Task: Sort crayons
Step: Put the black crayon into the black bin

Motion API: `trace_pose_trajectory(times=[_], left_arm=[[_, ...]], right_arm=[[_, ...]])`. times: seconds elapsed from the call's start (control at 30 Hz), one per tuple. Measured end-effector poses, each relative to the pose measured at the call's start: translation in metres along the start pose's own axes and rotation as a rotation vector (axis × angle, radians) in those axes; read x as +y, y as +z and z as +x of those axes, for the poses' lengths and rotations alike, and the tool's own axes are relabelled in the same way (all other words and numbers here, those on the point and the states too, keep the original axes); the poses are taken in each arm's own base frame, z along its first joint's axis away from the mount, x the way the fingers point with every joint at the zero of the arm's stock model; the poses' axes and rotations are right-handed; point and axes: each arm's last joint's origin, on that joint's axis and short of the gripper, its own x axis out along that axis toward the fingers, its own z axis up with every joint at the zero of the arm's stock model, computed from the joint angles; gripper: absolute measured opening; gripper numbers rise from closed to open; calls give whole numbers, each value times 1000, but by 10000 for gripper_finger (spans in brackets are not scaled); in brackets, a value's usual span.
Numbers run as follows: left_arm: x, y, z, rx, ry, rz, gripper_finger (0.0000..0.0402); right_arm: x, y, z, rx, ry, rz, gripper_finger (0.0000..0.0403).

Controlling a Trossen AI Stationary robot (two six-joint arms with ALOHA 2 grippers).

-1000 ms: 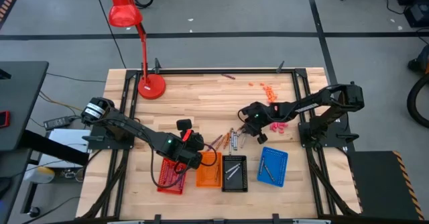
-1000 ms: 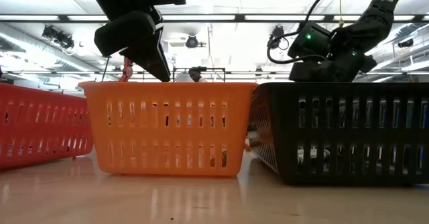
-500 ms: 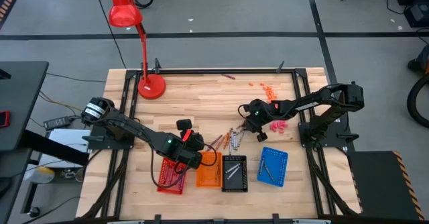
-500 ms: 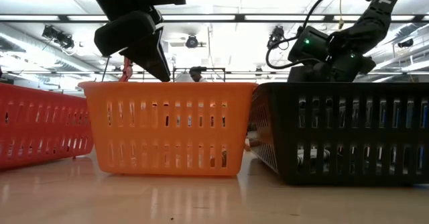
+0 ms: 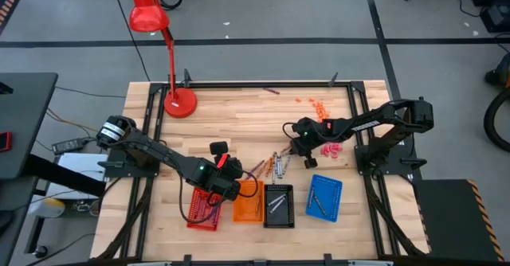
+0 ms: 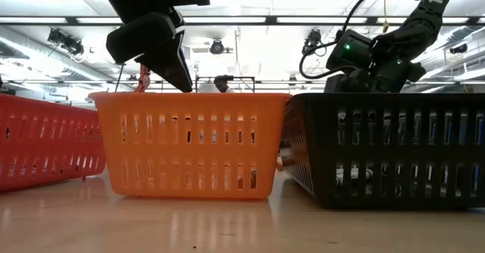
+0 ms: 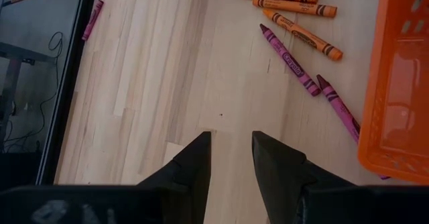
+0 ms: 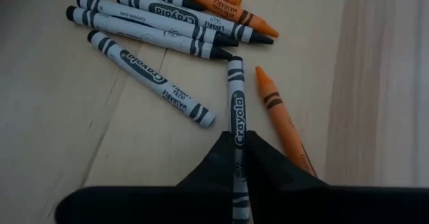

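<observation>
Loose crayons lie in a pile on the wooden table beyond the trays: grey-white ones, orange ones and maroon ones. My right gripper is over the pile's right side, shut on a grey-white crayon. An orange crayon lies right beside it. My left gripper hangs open and empty above the gap between the red and orange trays, its fingers over bare wood. My right gripper pinches the grey-white crayon between its two fingers, on the crayon's rear part. The crayon lies along the fingers, and its front end sticks out past the fingertips toward the other grey crayons. Whether it is clear of the table I cannot tell.
Four mesh trays stand in a row near the front edge: red, orange, black with grey crayons, blue with bluish crayons. A red desk lamp stands at the far left. Pink bits and orange bits lie at the right.
My right gripper has shifted a little toward the table's left, over the crayon pile, and has closed.
</observation>
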Motion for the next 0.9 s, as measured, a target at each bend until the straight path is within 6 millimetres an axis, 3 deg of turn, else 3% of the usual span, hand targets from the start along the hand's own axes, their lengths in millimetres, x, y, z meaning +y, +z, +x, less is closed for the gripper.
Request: trace_pose_trajectory(times=[0.33, 0.57, 0.9], left_arm=[[0, 0, 0, 0, 0, 0, 121], [0, 0, 0, 0, 0, -1, 121], [0, 0, 0, 0, 0, 4, 121]], right_arm=[[-3, 6, -3, -10, -24, -7, 24], [-3, 22, -9, -38, -41, -33, 26], [19, 65, -14, -118, 18, -151, 28]])
